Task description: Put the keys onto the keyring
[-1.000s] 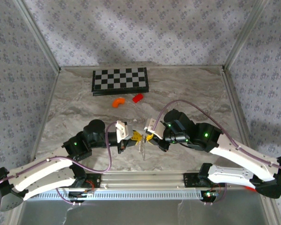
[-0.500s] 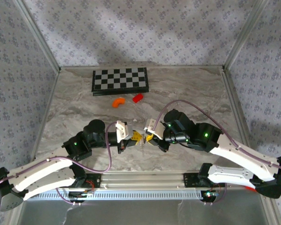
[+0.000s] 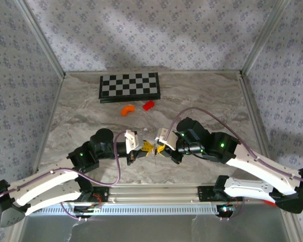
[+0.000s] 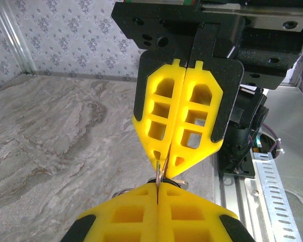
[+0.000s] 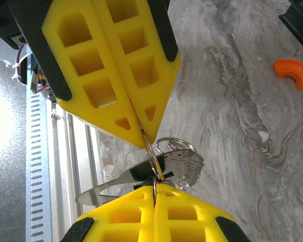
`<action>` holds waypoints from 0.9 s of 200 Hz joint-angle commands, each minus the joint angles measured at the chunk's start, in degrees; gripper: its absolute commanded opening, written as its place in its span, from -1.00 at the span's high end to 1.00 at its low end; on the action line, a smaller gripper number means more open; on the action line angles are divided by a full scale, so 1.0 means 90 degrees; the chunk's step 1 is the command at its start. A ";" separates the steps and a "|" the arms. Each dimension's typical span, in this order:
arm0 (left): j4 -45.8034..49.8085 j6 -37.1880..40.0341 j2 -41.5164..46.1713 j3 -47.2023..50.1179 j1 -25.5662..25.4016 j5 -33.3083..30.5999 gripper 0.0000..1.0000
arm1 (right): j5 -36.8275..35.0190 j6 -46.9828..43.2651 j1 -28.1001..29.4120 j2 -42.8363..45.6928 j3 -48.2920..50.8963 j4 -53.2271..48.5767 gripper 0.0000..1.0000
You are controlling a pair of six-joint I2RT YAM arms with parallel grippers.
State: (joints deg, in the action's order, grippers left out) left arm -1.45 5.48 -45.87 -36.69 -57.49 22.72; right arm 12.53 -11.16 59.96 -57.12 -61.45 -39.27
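My two grippers meet tip to tip above the near middle of the table. The left gripper [image 3: 148,147] [image 4: 157,187] and the right gripper [image 3: 161,147] [image 5: 154,190] are both shut on the thin silvery keyring [image 5: 151,154] [image 4: 160,173], which spans the short gap between their yellow tips. The key [image 5: 141,173] has a dark head pressed against the ring just above my right fingertips. Its silvery blade [image 5: 98,192] sticks out towards the rail. A second small ring [image 5: 175,146] and a ribbed silvery piece [image 5: 188,165] hang beside them.
A checkerboard [image 3: 130,86] lies at the back left. In front of it are a curved orange piece [image 3: 127,109] [image 5: 294,72] and a red block [image 3: 149,105]. The aluminium rail [image 3: 156,191] [image 4: 265,186] runs along the near edge, close under the grippers.
The pale blade hanging below the joined grippers looks shorter now, drawn up towards them. Both grippers have stayed almost where they were.
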 commanded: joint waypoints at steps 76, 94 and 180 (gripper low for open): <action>-0.0141 0.0124 0.0061 -0.0134 -0.0036 0.0005 1.00 | 0.0199 0.0166 -0.0169 0.0061 -0.0194 -0.0103 1.00; -0.0107 0.0144 0.0031 -0.0143 -0.0037 0.0005 1.00 | 0.0183 0.0110 -0.0177 0.0028 -0.0245 -0.0060 1.00; -0.0107 0.0146 0.0020 -0.0142 -0.0036 0.0019 1.00 | 0.0248 0.0058 -0.0188 -0.0069 -0.0330 -0.0037 1.00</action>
State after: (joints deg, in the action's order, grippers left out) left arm -1.45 6.02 -45.87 -36.69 -57.49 22.50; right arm 13.58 -10.76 58.48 -57.54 -62.19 -39.68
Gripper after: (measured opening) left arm 0.052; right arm 0.062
